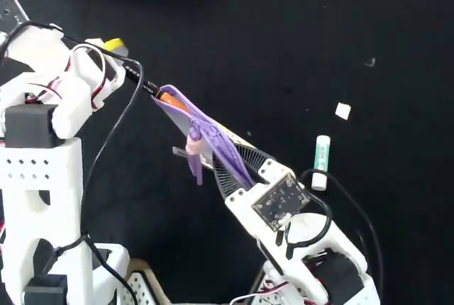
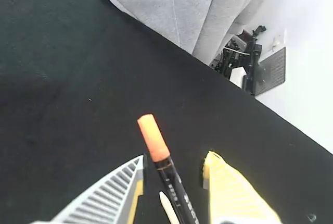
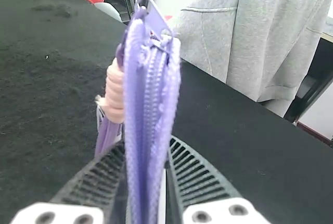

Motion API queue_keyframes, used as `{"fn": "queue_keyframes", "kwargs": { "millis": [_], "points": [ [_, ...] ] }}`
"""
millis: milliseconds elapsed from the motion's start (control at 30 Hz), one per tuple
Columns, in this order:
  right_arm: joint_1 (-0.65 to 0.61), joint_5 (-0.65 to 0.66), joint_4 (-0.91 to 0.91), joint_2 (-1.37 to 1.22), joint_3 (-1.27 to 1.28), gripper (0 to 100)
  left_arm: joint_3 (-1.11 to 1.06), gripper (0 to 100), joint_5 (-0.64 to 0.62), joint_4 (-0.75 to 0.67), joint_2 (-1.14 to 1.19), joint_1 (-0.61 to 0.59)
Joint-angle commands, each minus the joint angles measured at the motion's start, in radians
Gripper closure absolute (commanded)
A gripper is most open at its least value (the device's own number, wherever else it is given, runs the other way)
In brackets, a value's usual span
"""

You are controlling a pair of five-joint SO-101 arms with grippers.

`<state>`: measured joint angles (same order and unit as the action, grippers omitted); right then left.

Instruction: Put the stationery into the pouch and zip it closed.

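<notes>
Pouch (image 1: 213, 142), pen (image 1: 151, 89) across middle, glue stick (image 1: 321, 162), eraser (image 1: 342, 111) beside, open beyond

There are 1 purple pouch (image 1: 213, 140), 1 orange-capped pen (image 2: 154, 139), 1 glue stick (image 1: 321, 162) and 1 white block (image 1: 342, 111).

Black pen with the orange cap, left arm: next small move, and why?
Probably ease the left gripper forward along the pen's axis, feeding the black pen with the orange cap deeper into the purple fabric pouch. In the high view the orange end sits just at the pouch's far end, with the barrel outside. The right gripper clamps the pouch's other end.
</notes>
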<state>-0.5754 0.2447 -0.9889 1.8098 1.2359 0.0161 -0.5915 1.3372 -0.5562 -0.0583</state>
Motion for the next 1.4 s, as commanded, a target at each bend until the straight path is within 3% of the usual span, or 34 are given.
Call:
{"fn": "queue_keyframes", "kwargs": {
  "millis": [0, 333, 667, 833, 1367],
  "points": [
    [-0.002, 0.008, 0.011, 0.087, 0.007, 98.7, 0.061, 80, -0.012, -0.006, 0.003, 0.015],
    [-0.002, 0.008, 0.009, 0.087, 0.007, 98.7, 0.05, 80, -0.012, -0.005, 0.115, 0.015],
    [-0.002, 0.008, 0.009, 0.087, 0.007, 98.7, 0.082, 80, -0.011, 0.0, 0.037, 0.015],
    [-0.002, 0.008, 0.009, 0.087, 0.007, 98.7, 0.082, 92, 0.011, -0.006, 0.041, 0.015],
    [-0.002, 0.008, 0.009, 0.087, 0.008, 98.7, 0.137, 93, 0.046, -0.005, 0.083, 0.05]
  ]
}}
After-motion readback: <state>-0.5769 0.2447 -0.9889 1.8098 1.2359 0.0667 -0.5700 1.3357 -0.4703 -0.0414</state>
